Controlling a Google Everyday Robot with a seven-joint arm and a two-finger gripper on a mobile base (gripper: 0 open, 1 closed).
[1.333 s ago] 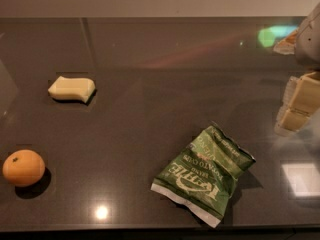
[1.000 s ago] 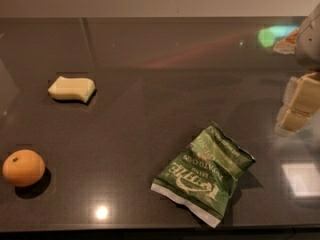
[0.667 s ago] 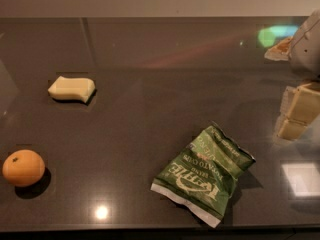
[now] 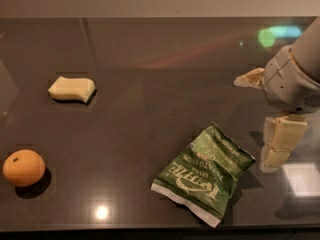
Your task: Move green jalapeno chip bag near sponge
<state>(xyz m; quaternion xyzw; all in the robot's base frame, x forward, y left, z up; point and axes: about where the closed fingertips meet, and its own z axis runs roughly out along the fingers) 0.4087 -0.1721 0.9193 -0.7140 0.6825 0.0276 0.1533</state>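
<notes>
Back-left sponge (image 4: pixel 71 88), front-left orange (image 4: pixel 23 167), front-right chip bag (image 4: pixel 204 173) (gripper (image 4: pixel 256 123) to its right)

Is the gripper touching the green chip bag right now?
Apart. The camera view shows dark table between the gripper, fingers open at the right, and the green jalapeno chip bag.

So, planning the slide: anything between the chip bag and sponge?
Nothing visible: only tabletop runs from the green jalapeno chip bag to the sponge. The orange sits clear, front left; the gripper hangs open beside the bag.
</notes>
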